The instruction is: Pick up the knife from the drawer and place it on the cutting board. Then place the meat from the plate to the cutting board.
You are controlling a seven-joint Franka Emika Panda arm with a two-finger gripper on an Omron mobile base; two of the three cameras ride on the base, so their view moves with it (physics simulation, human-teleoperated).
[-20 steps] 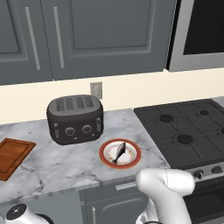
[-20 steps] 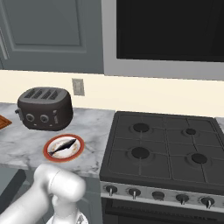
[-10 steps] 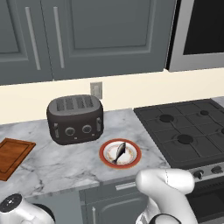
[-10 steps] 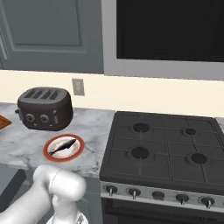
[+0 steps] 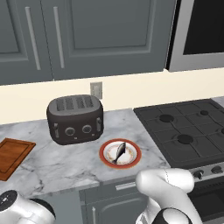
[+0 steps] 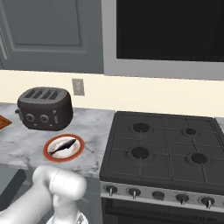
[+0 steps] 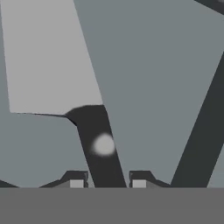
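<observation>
In the hand view, the knife (image 7: 57, 61) lies on the grey floor of the drawer (image 7: 153, 87). Its broad silver blade points to the upper left and its black handle runs down between my fingertips. My gripper (image 7: 108, 183) is open around that handle, one fingertip (image 7: 77, 182) clear of it on each side. The reddish-brown cutting board (image 5: 13, 157) (image 6: 3, 121) lies at the counter's left end. Between the toaster and the stove sits the orange-rimmed plate (image 5: 105, 151) (image 6: 48, 151), with the dark fish-shaped meat (image 5: 119, 153) (image 6: 64, 146) on it.
A dark toaster (image 5: 75, 119) (image 6: 43, 113) stands on the marble counter between board and plate. A black gas stove (image 5: 188, 131) (image 6: 162, 148) fills the right side. Grey cabinets hang above. A dark slanted band (image 7: 201, 131), which I cannot identify, crosses the hand view to the right of the knife.
The arm's white links at the bottom of the left base view have shifted slightly. Plate, meat, board and toaster have not moved.
</observation>
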